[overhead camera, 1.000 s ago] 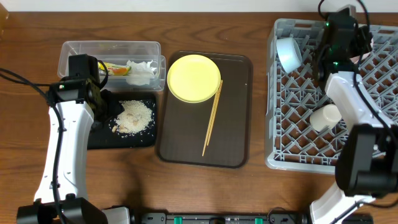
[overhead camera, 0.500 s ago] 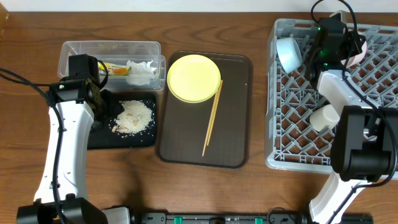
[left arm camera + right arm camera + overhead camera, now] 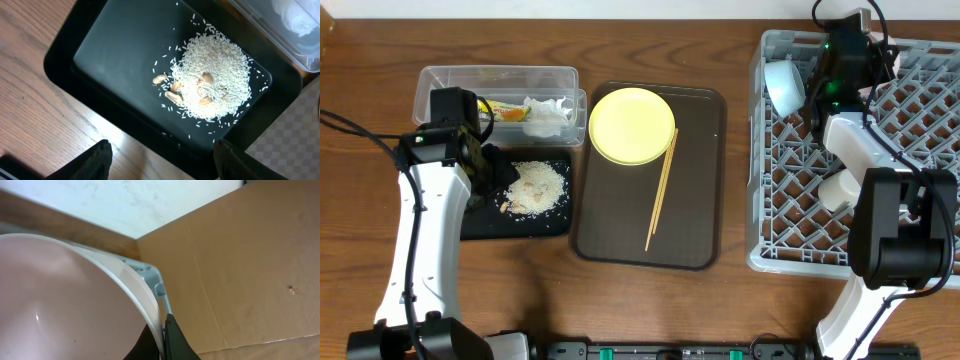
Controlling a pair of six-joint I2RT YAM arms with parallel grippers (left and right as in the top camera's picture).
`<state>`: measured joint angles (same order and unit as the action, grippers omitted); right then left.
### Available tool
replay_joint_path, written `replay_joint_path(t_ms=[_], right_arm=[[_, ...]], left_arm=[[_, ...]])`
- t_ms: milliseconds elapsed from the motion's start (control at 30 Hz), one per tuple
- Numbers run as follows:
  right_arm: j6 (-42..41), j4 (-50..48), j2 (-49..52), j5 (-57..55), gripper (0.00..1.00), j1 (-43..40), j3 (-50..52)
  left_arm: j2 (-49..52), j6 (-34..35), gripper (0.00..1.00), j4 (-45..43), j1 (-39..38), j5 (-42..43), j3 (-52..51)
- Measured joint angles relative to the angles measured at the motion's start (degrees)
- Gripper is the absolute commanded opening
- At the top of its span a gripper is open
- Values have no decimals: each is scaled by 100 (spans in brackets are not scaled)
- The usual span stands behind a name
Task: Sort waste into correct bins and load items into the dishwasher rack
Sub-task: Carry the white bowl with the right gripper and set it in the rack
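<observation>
Right pincer (image 3: 161,339): clamped on rim of white bowl (image 3: 65,305), carried leftward over dishwasher rack (image 3: 920,210) toward light blue bowl (image 3: 785,86); bowl unseated. Left pincer (image 3: 165,162): open above black tray (image 3: 100,60).

This is looking like a robotics lab bench staged as a kitchen: a left arm (image 3: 420,230) and right arm (image 3: 895,230) are standing at a wood-grain table (image 3: 740,300), a grey dishwasher rack (image 3: 790,180) is sitting at right, and a cardboard panel (image 3: 240,255) is showing beside a white wall (image 3: 100,200).
</observation>
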<state>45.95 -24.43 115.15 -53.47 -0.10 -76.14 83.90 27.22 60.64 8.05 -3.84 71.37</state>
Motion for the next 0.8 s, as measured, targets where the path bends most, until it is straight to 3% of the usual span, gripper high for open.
replay_joint_path(t_ms=[200, 800], right_arm=[[116, -372, 0, 4, 1, 0, 0], [-59, -199, 409, -308, 1, 151, -7]], left_arm=[[0, 0, 68, 0, 0, 0, 0], [0, 0, 68, 0, 0, 0, 0]])
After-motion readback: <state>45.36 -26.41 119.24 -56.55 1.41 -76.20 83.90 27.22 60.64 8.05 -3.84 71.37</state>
